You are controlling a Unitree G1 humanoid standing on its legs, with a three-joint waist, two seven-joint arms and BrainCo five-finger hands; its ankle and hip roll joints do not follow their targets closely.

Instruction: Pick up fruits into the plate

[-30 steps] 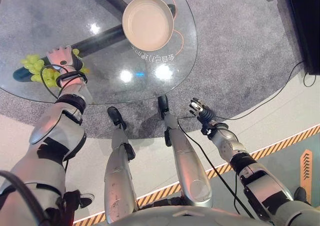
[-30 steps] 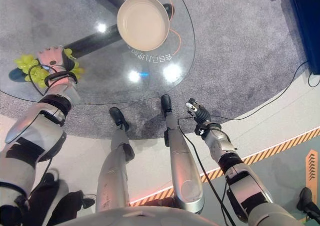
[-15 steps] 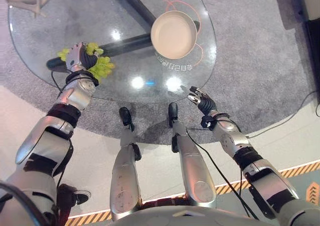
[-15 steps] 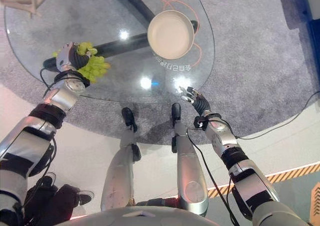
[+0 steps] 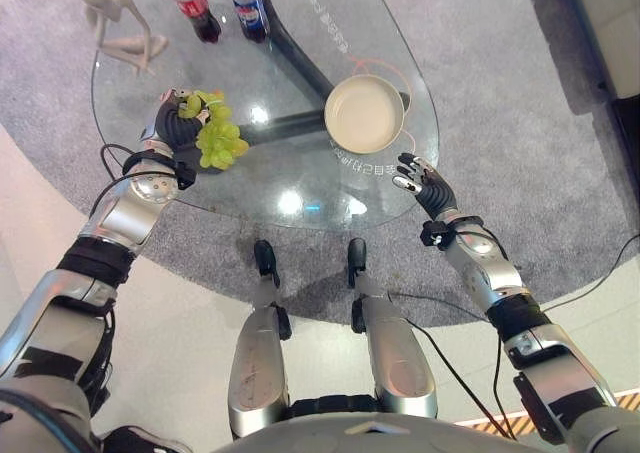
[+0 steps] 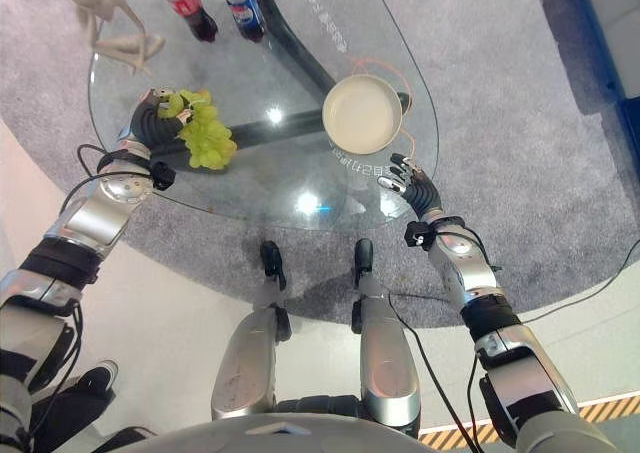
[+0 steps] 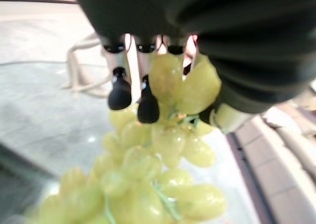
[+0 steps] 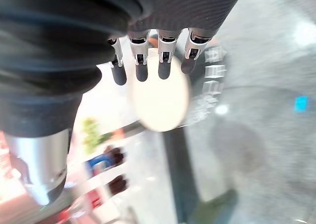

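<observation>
Left wrist view shows the left robot hand (image 7: 148,80) with its dark-tipped fingers (image 7: 120,94) curled round the top of a bunch of green grapes (image 7: 163,150), which hangs below the palm. In the left eye view that robot hand (image 5: 175,123) now holds the grapes (image 5: 220,141) above the left part of the glass desk (image 5: 300,203). A second ago the same hand was down on the fruit at the desk's near left edge; half a second ago it had the bunch gripped. The camera has also swung upward, so much of the shift across the picture is the head's, not the fruit's. I judge the pick done and the carry to the plate (image 5: 364,114) as the step in hand; the plate is bare and well apart from the grapes, to their right.

The right robot hand (image 5: 424,182) has come up from above the desk's height, off its near edge, and hovers near the plate's near right side, fingers relaxed and holding nothing.

The grapes are pale yellow-green, plump and glossy, on thin green stalks. The bunch dangles loosely, so single grapes could drop off in a fast swing.

Two bottles (image 5: 226,3) and a pale figurine (image 5: 118,23) stand at the far side.
</observation>
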